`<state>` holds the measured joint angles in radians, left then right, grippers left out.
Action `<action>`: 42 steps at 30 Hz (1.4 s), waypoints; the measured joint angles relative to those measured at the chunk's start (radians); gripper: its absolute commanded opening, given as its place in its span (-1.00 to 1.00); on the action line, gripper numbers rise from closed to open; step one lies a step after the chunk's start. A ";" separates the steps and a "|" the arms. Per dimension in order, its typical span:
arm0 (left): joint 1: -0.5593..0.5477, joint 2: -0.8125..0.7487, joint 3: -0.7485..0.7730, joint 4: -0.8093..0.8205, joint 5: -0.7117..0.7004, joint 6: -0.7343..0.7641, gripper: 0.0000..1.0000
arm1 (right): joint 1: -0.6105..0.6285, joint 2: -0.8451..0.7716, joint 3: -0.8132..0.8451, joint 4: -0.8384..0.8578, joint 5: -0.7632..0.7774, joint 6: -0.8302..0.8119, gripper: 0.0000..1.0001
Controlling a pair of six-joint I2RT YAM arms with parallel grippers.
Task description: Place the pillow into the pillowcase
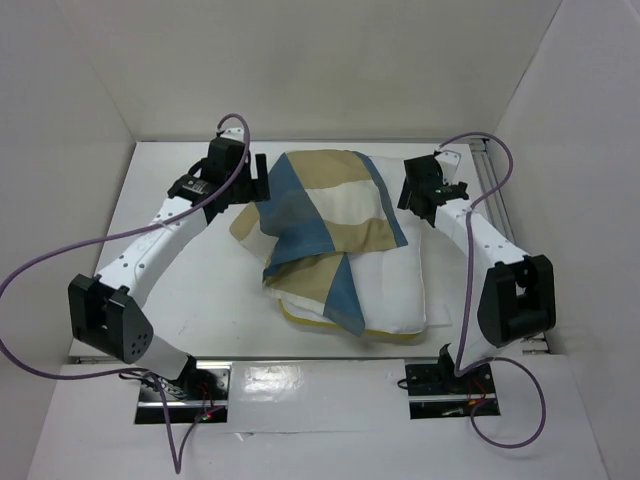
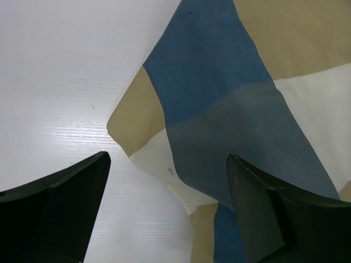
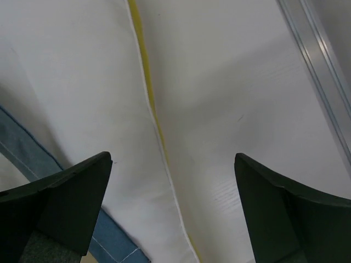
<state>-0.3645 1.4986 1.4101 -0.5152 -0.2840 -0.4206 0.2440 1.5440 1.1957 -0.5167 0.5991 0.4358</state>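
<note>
Both tools are spread wide with nothing held. The left tool (image 2: pixel 167 158) hovers over a pillowcase (image 1: pixel 330 205) corner, the right tool (image 3: pixel 173 156) over the pillow (image 1: pixel 385 285) and its yellow-banded edge. The pillow lies mid-table (image 1: pixel 200 290) with the case rumpled across its far half. Can't tell if any of it is inside. Looks like stuffing has barely begun. Next: find the opening and pinch a single layer.

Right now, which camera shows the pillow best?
The top camera. It shows most of the pillow, white with a yellow edge, its far part covered by the pillowcase. The right wrist camera shows only a strip of its side and the yellow seam. The left wrist camera shows just pillowcase.
</note>
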 measured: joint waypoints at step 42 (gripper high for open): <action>-0.446 0.079 -0.004 -0.218 -0.050 0.137 1.00 | 0.016 -0.035 -0.164 0.071 -0.677 -0.062 -0.68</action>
<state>-0.8104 1.5776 1.4059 -0.7330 -0.3344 -0.2840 0.2596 1.5085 1.0317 -0.4461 -0.0780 0.3740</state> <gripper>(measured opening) 1.000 0.247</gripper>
